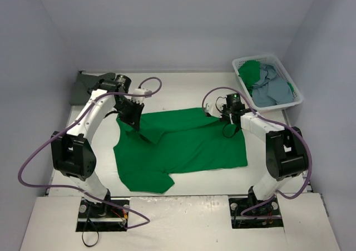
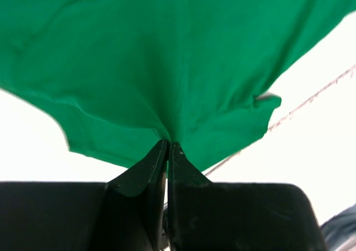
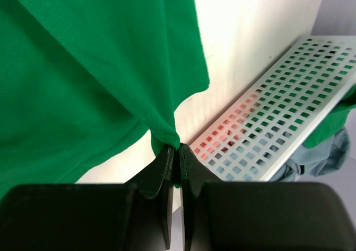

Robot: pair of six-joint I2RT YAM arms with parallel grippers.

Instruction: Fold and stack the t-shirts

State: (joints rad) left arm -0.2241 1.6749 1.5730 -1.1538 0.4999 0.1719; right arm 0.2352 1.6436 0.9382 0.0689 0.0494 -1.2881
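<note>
A bright green t-shirt lies spread across the middle of the table, its far edge lifted. My left gripper is shut on the shirt's far left part; in the left wrist view the cloth fans out from the closed tips. At the far right edge of the shirt my right gripper is shut on it, with a bunched fold pinched at the tips. Another green t-shirt and a light blue one lie in the basket. A dark grey-olive t-shirt sits at the back left.
The white plastic basket stands at the back right corner, close to my right gripper; its perforated wall fills the right of the right wrist view. White walls enclose the table on three sides. Purple cables loop off both arms.
</note>
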